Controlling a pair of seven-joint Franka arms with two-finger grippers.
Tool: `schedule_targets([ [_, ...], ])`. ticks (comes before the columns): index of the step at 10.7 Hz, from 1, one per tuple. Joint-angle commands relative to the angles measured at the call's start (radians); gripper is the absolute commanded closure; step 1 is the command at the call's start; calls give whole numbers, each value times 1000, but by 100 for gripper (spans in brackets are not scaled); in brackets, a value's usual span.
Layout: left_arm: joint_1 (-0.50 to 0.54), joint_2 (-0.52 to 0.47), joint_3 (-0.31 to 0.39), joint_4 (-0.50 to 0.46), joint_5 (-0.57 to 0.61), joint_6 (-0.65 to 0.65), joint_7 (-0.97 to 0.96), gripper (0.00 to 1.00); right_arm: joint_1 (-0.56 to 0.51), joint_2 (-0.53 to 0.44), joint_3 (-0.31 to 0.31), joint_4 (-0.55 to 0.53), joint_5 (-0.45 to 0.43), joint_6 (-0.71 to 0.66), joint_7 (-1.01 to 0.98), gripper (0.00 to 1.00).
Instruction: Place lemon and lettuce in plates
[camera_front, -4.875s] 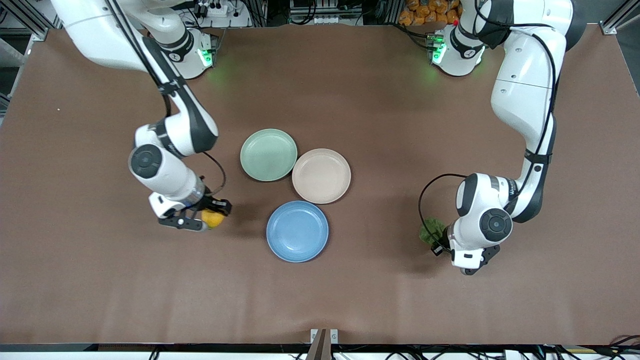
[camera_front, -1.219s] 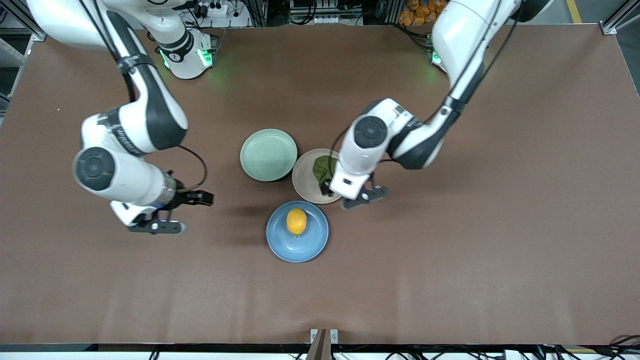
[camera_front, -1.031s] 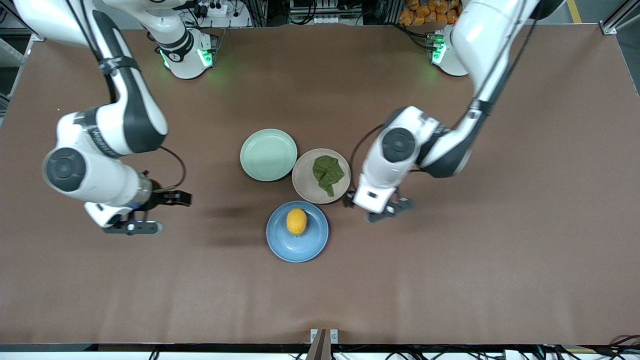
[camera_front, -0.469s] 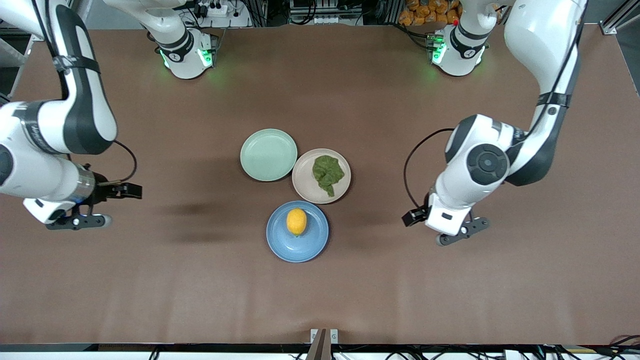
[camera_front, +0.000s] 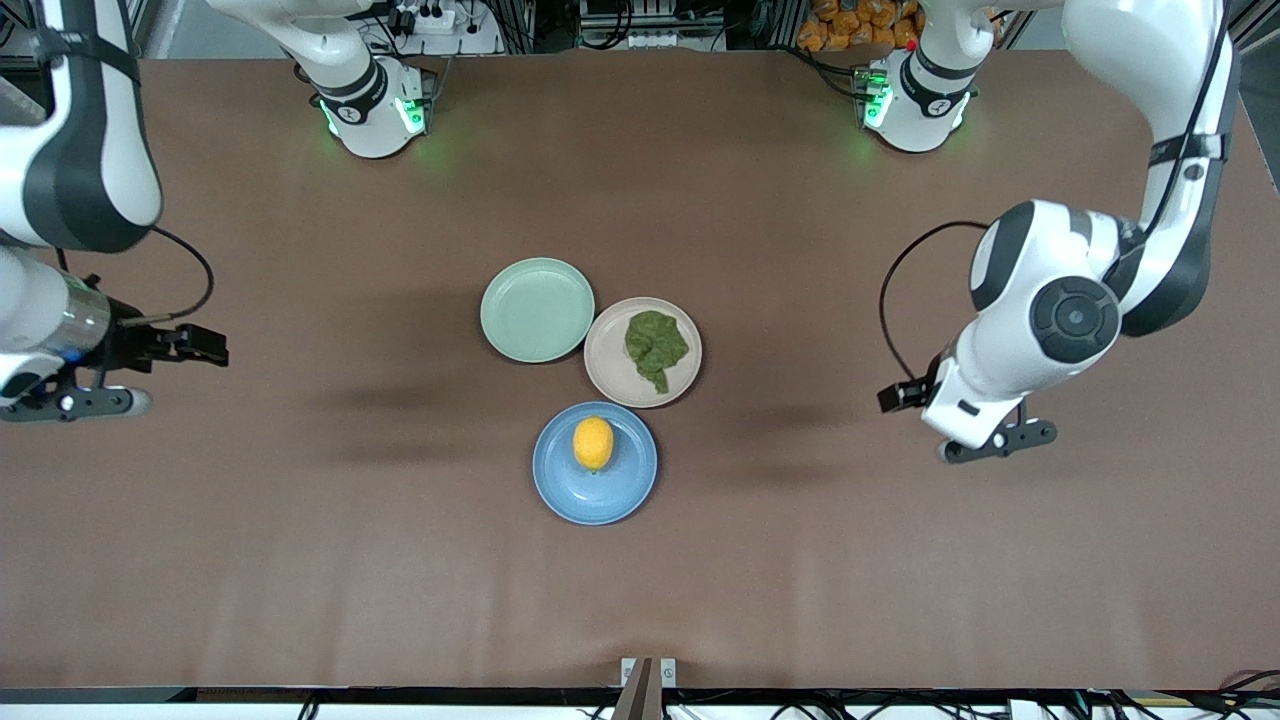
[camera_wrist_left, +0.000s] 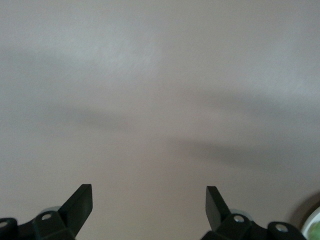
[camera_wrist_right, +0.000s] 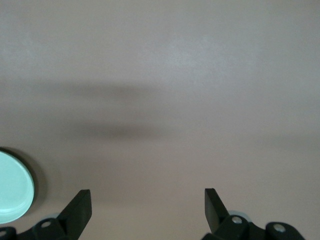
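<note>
The lemon (camera_front: 593, 443) lies in the light blue plate (camera_front: 620, 490). The lettuce (camera_front: 656, 346) lies in the beige-pink plate (camera_front: 606, 362), which is beside the blue plate and farther from the front camera. My right gripper (camera_front: 85, 400) is open and empty over bare table near the right arm's end. My left gripper (camera_front: 985, 440) is open and empty over bare table toward the left arm's end. The right wrist view (camera_wrist_right: 147, 202) and the left wrist view (camera_wrist_left: 149, 200) each show the jaws wide apart with only tabletop between them.
A pale mint-green plate (camera_front: 537, 309) stands empty, touching the beige-pink plate; its edge shows in the right wrist view (camera_wrist_right: 12, 187). A sliver of a plate rim (camera_wrist_left: 312, 227) shows in the left wrist view. The brown table (camera_front: 640, 580) surrounds the plates.
Both grippers have let go and moved away from the plates toward their own ends of the table. The lemon and lettuce stay where they were put.
</note>
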Motion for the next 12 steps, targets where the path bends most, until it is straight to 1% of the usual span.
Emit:
schedule_targets([
  [1,-66,-208,106,-249,-62,7,94,0,-24,-39,13,43,-14,-86,-9,0],
  [2,-63,-242,111,-289,-69,-4,108,0,-24,-45,15,72,-21,-123,-7,0],
  [4,-48,-276,108,-286,-72,-63,115,0,-24,-48,18,126,-47,-186,-3,0],
  [6,-25,-341,108,-267,-103,-71,178,0,-28,-56,23,179,-50,-226,-3,0],
  [9,12,-351,100,-86,-103,-73,194,0,-35,-97,21,192,-51,-247,2,0],
  [10,15,-374,95,-63,-102,-97,229,0,-35,-104,20,192,-50,-257,5,0],
  [12,29,-392,72,15,-89,-209,331,0,-36,-119,21,192,-48,-264,5,0],
])
